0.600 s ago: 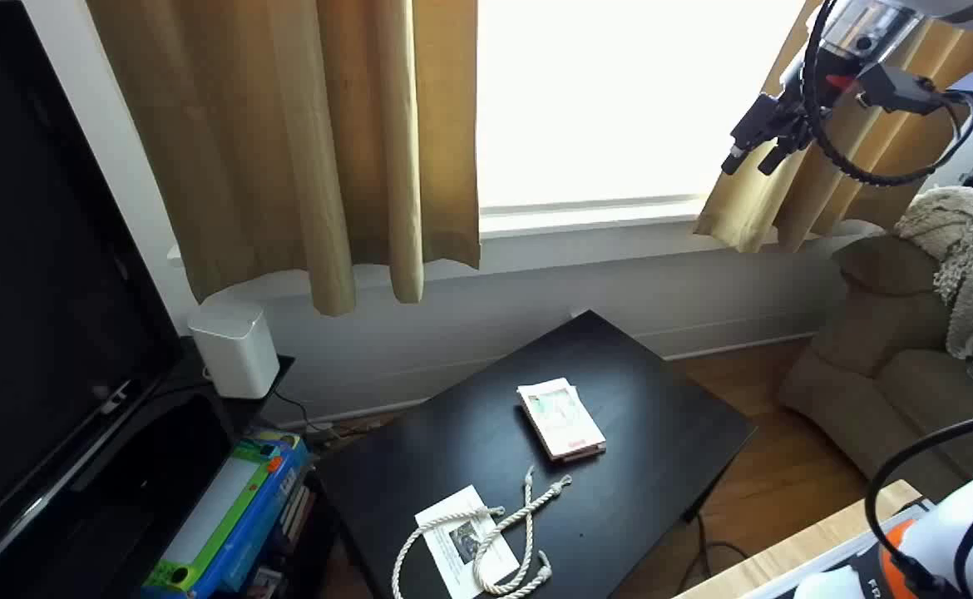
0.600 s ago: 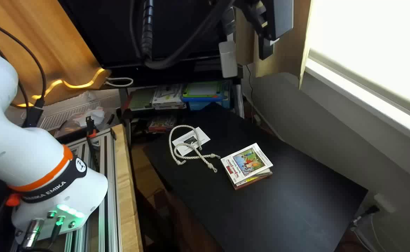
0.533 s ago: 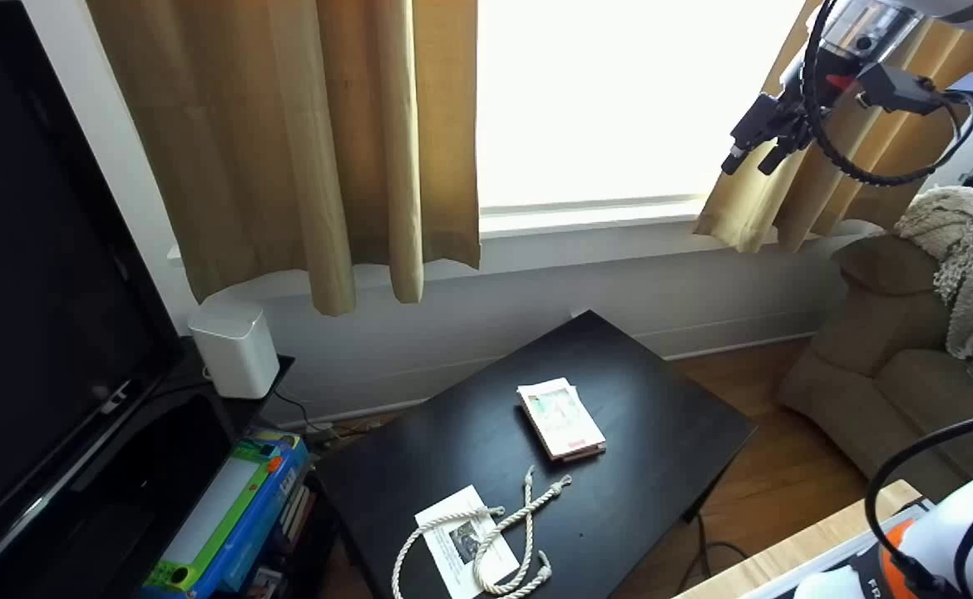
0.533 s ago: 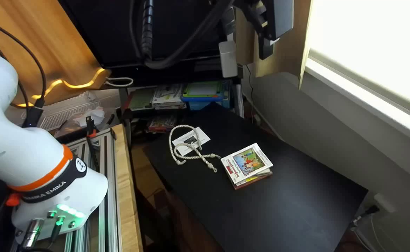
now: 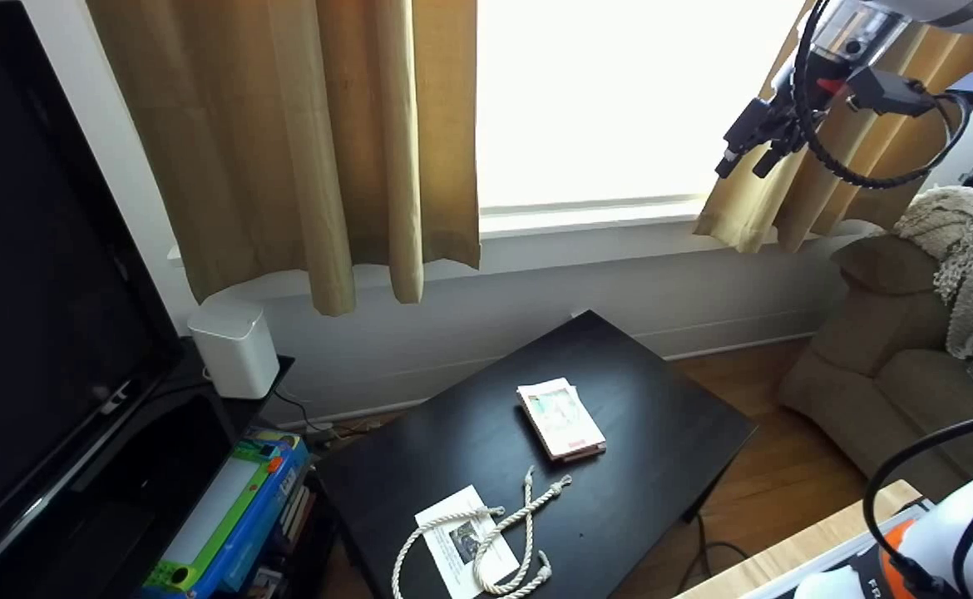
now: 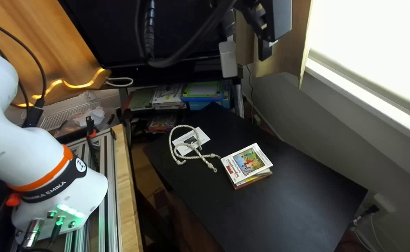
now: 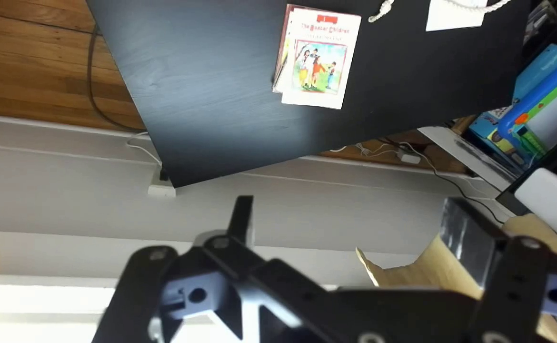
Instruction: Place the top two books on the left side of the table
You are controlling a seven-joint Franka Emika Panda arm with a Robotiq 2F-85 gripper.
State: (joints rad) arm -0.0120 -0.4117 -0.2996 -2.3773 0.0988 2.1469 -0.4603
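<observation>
The hand [image 5: 743,167] hangs up in the upper right in an exterior view, totally released, fingers [image 7: 240,216] spread wide across the lower half of the wrist view. Well apart from it, a Boxcar Children paperback [image 7: 319,62] sits a bit askew on the lower books [image 6: 261,173], top centre in the wrist frame, all stacked on the black worktop [image 7: 212,95]. Near them there's cream rope [image 5: 529,509] looped over a printed white sheet [image 5: 449,561], bottom centre in an exterior view.

You've got: plain black table [image 6: 278,210], red-titled white Boxcar Children book [image 6: 247,163], cream rope [image 5: 527,513], golden-tan curtain [image 5: 370,150], black gripper [image 5: 744,169].
</observation>
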